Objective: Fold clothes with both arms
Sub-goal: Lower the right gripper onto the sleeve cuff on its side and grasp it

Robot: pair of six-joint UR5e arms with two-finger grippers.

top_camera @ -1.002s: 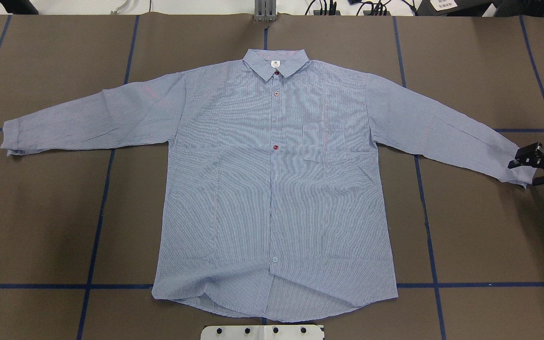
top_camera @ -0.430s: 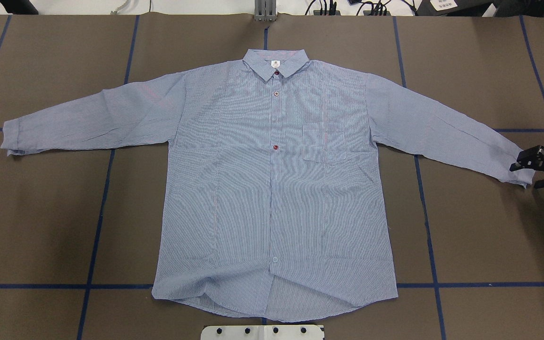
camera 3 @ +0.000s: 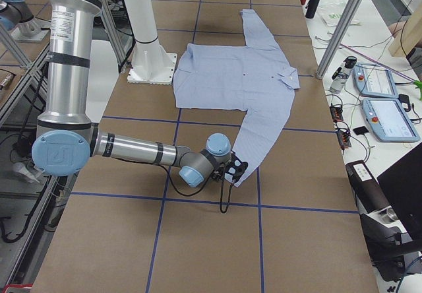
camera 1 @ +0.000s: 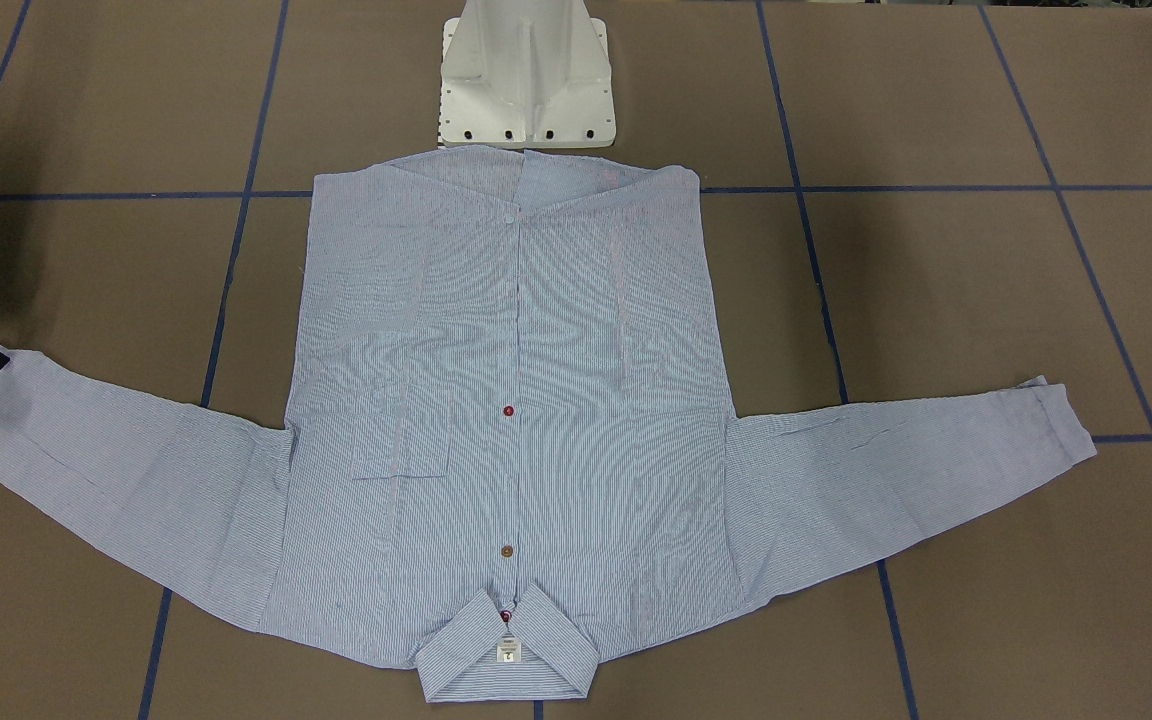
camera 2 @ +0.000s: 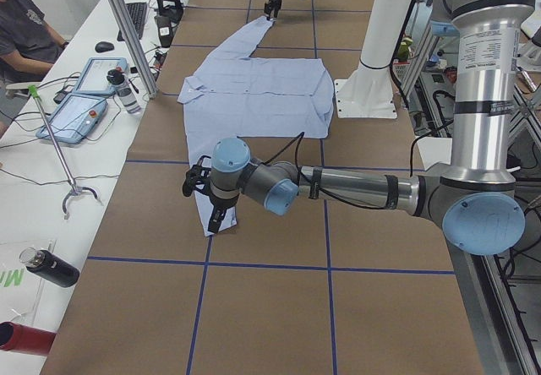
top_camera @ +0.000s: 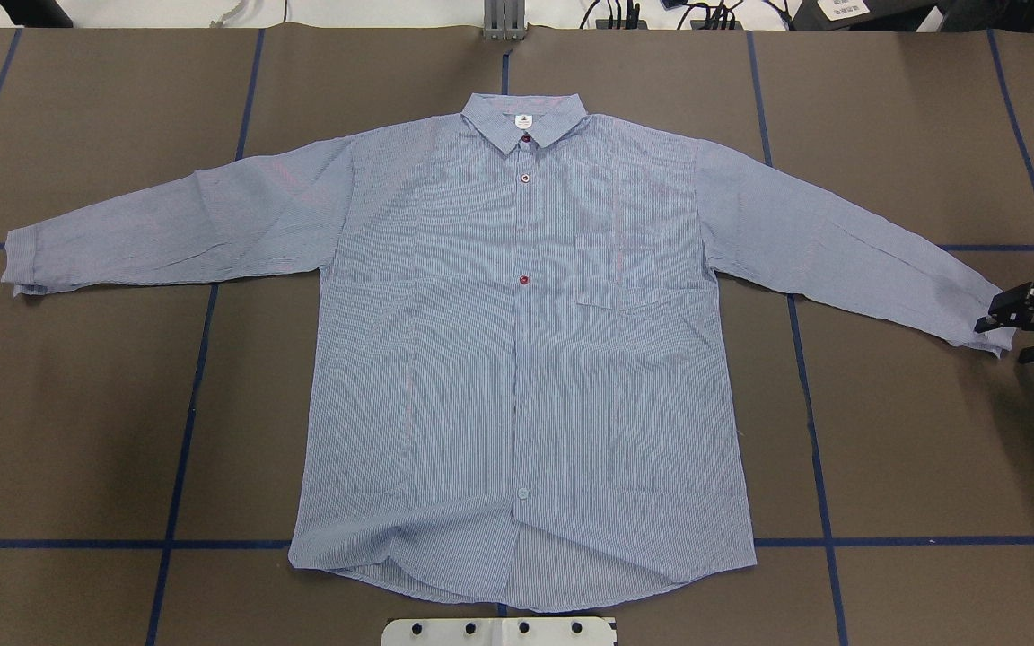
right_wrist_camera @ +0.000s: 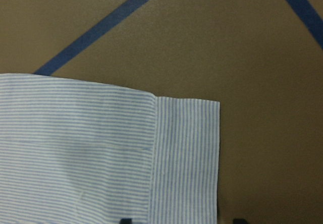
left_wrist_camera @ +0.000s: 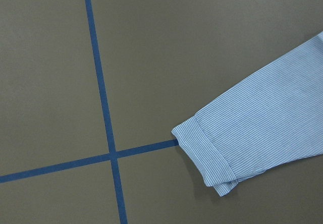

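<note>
Your right gripper (top_camera: 1011, 335) has its fingers spread, with the sleeve cuff (right_wrist_camera: 186, 158) lying between the tips. Beyond them the shirt (top_camera: 517, 359) lies flat, buttons up, on the table (top_camera: 912, 431). Your left gripper (camera 2: 203, 196) hangs near the other cuff; its fingers are wide open.

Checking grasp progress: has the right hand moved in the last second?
Yes. In the overhead view the right hand has slid slightly rightward and down, away from the horizontal blue tape line.
</note>
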